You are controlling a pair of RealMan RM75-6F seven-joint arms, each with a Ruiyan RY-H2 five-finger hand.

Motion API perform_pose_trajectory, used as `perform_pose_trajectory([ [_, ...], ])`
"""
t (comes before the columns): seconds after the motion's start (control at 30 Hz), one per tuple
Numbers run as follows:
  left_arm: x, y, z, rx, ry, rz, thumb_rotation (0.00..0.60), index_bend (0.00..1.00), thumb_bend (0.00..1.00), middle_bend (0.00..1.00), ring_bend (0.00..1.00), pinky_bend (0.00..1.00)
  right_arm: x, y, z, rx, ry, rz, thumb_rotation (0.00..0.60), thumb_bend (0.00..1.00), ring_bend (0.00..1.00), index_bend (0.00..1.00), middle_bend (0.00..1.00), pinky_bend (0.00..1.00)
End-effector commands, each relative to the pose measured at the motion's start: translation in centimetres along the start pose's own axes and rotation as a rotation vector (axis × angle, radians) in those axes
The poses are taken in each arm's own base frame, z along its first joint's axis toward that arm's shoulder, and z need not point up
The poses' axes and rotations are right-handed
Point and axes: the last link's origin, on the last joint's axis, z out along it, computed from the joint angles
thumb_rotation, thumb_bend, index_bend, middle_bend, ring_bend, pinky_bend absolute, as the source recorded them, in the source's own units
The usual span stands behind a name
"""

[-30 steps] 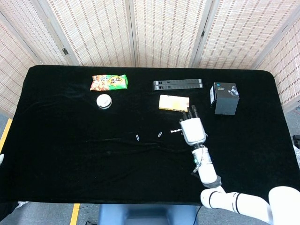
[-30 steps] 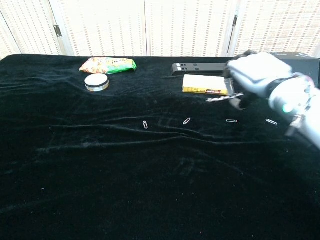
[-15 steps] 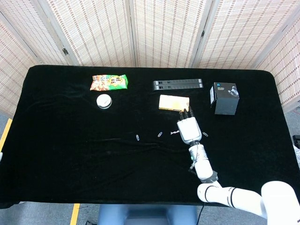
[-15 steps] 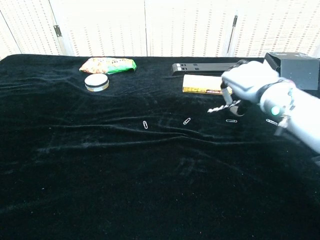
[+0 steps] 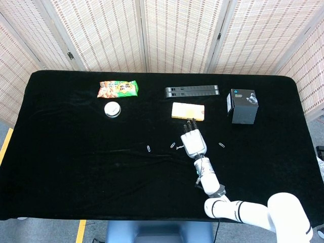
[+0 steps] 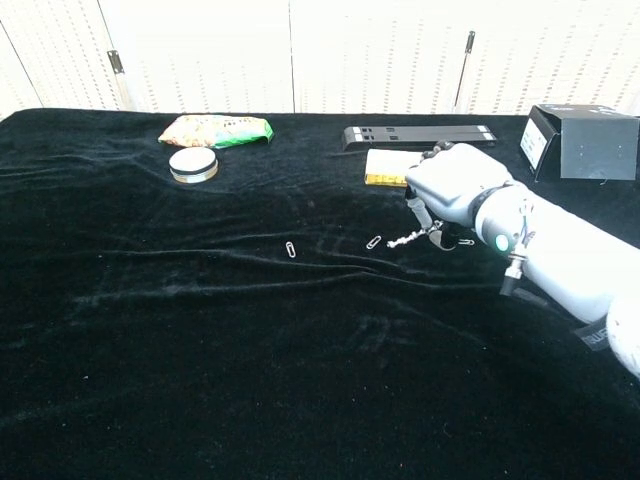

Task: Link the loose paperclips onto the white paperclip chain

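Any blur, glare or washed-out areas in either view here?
Head view: sharp and evenly lit, the right hand crisp. Chest view: the screens behind the table are blown out white, while the cloth's folds and the chain stay readable.

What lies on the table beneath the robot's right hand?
The right hand holds the white paperclip chain, which hangs towards the black table. One loose paperclip shows below it; anything further under is covered.

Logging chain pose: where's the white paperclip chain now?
Chest view, centre-right: the white paperclip chain hangs from the right hand, its free end just right of a loose paperclip on the black cloth.
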Motion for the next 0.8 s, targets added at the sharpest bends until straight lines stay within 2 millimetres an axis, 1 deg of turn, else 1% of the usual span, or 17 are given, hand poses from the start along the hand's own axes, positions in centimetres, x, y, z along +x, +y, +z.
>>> perform_pose_trajectory([
  [0.03,0.0,0.0,0.0,0.0,0.002,-0.001,0.6,0.07,0.37,0.25,0.09,0.0,0.0,-0.3,0.1,0.004,-0.001,-0.002,0.6,0.46,0.09,0.89,0.21,0.0],
  [0.5,0.1,-0.3,0.1,0.007,0.002,-0.006,0.6,0.07,0.37,0.25,0.09,0.0,0.8,-1.2,1.5,0.009,0.022,0.048,0.6,0.46,0.09,0.89,0.21,0.0],
  [0.8,0.1,-0.3,0.1,0.011,0.005,-0.006,0.6,0.07,0.37,0.25,0.09,0.0,0.4,-1.5,2.4,0.003,0.005,0.058,0.6,0.46,0.09,0.89,0.21,0.0],
])
